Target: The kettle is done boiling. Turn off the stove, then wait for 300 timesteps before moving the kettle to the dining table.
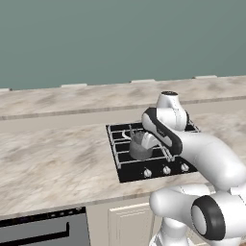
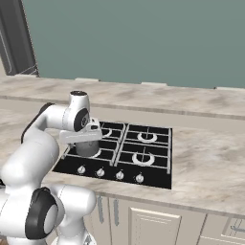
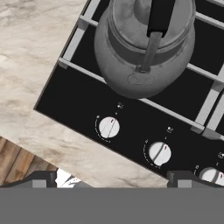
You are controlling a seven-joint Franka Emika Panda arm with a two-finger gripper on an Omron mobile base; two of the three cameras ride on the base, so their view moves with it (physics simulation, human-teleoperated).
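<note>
Dark grey metal kettle (image 3: 142, 48) upright on the stove (image 1: 158, 166), over the near left burner as seen from the base. Handle arched over the lid, running roughly from the knob row toward the back of the cooktop in the hand view; spout direction hard to tell from these pictures. In the left base view, kettle (image 1: 141, 146) half hidden behind the arm's wrist. In the right base view, kettle (image 2: 87, 148) directly under the hand. Gripper (image 3: 112, 177) above the front edge of the stove (image 3: 131, 140), its fingertips (image 3: 41, 178) spread wide apart, nothing between them, no contact with the kettle. Kettle ahead of the claw, beyond two silver knobs (image 3: 108, 127). Stove (image 2: 153, 162) set in a marble counter (image 1: 53, 158), with the raised dining table (image 1: 72, 93) behind it.
</note>
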